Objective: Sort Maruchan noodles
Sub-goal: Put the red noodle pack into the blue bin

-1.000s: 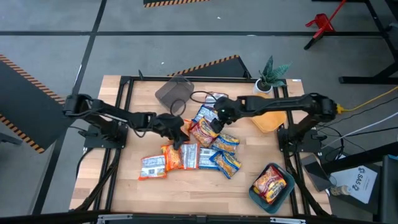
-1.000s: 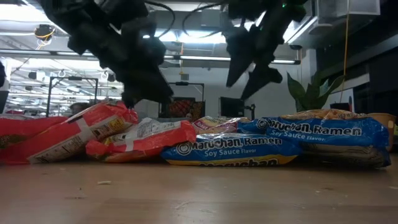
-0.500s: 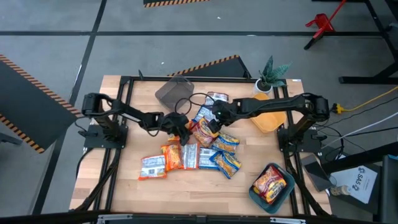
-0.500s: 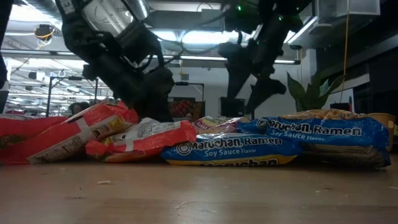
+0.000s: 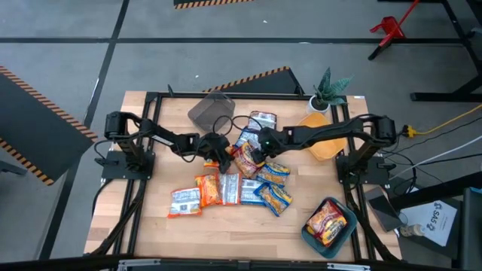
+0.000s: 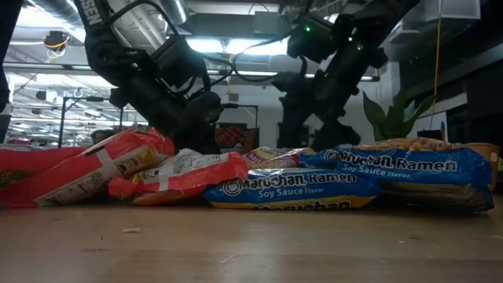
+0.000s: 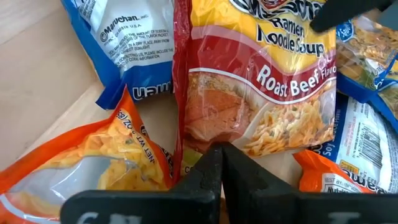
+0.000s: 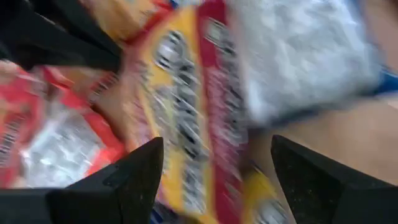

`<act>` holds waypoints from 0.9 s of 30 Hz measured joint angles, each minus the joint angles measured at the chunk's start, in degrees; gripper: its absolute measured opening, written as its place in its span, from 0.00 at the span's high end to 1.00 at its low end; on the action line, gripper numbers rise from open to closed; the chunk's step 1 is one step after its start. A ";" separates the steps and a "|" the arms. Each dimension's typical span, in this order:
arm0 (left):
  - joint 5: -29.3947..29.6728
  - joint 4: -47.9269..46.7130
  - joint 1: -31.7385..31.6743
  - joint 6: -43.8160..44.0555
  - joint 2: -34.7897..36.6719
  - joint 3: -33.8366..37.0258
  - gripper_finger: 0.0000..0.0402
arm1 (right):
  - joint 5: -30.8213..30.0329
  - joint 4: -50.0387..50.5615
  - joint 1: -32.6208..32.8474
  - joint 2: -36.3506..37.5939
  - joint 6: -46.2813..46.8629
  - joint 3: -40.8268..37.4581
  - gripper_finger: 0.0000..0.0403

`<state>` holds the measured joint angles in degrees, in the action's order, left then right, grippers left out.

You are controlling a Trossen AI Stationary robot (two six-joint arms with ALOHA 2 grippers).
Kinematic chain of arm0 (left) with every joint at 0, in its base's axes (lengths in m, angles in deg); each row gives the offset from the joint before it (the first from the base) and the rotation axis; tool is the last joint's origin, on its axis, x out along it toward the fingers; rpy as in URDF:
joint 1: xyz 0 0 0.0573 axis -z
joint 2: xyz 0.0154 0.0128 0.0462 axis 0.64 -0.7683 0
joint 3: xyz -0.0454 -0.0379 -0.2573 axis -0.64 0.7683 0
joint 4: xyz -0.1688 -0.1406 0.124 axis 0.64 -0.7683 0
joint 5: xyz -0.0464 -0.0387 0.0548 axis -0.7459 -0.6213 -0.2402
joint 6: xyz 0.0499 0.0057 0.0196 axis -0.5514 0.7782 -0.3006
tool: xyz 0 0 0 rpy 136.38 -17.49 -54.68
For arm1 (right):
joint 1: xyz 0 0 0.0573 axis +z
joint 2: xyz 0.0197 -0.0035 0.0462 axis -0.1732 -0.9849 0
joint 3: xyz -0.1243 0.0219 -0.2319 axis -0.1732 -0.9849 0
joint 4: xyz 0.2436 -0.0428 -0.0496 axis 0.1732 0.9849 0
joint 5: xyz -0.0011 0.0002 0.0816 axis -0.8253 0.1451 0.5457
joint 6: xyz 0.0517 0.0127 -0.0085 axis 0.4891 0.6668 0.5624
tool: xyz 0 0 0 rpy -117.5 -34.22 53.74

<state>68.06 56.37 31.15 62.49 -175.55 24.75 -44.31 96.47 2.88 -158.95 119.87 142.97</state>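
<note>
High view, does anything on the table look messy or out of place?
Yes: the Maruchan noodle packets lie in a jumbled, overlapping heap mid-table. Only one packet sits in the teal container.

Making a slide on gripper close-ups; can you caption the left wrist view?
Left gripper shut on the edge of a Roast Beef noodle packet among other packets on the wooden table.

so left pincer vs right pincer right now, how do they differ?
The left pincer is shut, its fingers pressed together at the edge of the Roast Beef packet; whether it pinches the wrapper is unclear. The right pincer is open, fingers spread wide above a yellow and red packet. The left reaches in from the table's left side, the right from its right. Both sit low over the middle of the noodle pile.
</note>
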 joint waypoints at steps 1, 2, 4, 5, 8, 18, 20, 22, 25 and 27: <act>-0.01 -0.01 -0.02 0.01 0.00 0.00 1.00 | 0.67 -0.69 0.00 -0.34 0.07 -0.38 0.30; 0.06 -0.12 -0.01 0.01 -0.02 0.00 1.00 | 1.34 -1.88 0.00 -0.94 0.12 -0.44 0.30; 0.02 -0.13 -0.02 0.03 -0.02 0.04 1.00 | 2.85 -4.65 0.00 -1.79 0.16 -0.44 0.30; 0.10 -0.30 0.00 0.05 -0.03 0.04 1.00 | 3.69 -5.74 -0.02 -1.92 0.19 -0.44 0.30; 0.31 -0.39 -0.02 0.07 -0.07 0.04 1.00 | 4.76 -7.41 0.00 -2.76 0.63 -0.40 0.30; 1.40 -0.19 0.00 0.27 -0.13 0.11 1.00 | 8.53 -11.27 0.00 -6.73 0.40 -0.35 0.32; 1.44 -0.19 -0.01 0.27 -0.13 0.11 1.00 | 9.12 -11.48 0.00 -7.12 0.33 -0.35 0.36; 1.44 -0.19 -0.02 0.28 -0.13 0.11 1.00 | 9.19 -11.48 0.00 -7.25 0.33 -0.35 0.41; 1.41 0.02 -0.01 0.45 -0.13 0.15 1.00 | 9.58 -11.67 -0.02 -7.25 0.31 -0.33 0.50; 1.18 0.48 -0.02 0.62 -0.05 0.15 1.00 | 10.18 -11.79 -0.02 -7.25 0.33 -0.33 0.57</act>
<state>69.24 56.85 31.13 63.11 -175.60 24.91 -34.13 84.68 2.86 -166.20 120.20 142.64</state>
